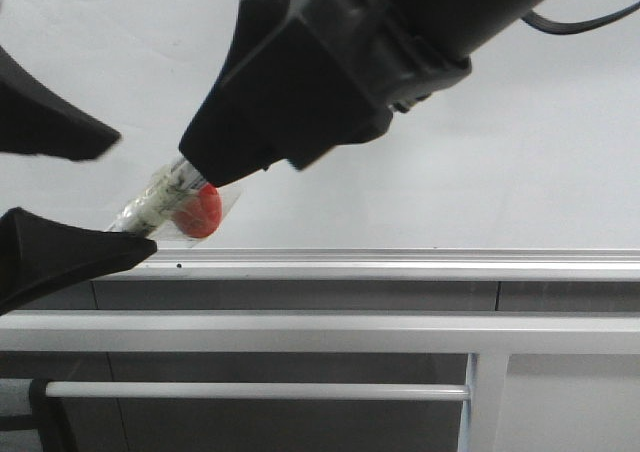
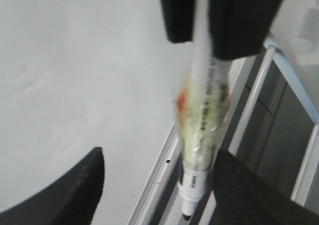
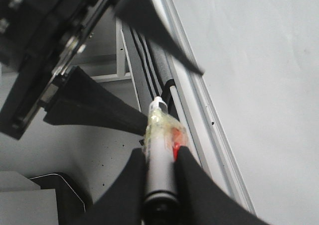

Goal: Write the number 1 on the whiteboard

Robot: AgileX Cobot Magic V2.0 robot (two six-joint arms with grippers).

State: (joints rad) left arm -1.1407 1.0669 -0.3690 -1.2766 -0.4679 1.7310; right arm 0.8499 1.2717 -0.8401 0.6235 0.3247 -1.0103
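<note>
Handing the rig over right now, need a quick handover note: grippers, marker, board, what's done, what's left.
Right gripper: shut on the marker pen, holding it by the barrel, tip pointing toward the left gripper.
Left gripper: open, fingers either side of the pen's tip end, not clamped on it.
Marker pen: wrapped in clear tape with a red piece on it, hanging low near the whiteboard's silver bottom rail.
Whiteboard: no stroke visible on the part in view.
Done: pen is in hand.
Left: the number 1 is not yet written, as far as the views show; looks like a handoff or regrip is under way.
</note>
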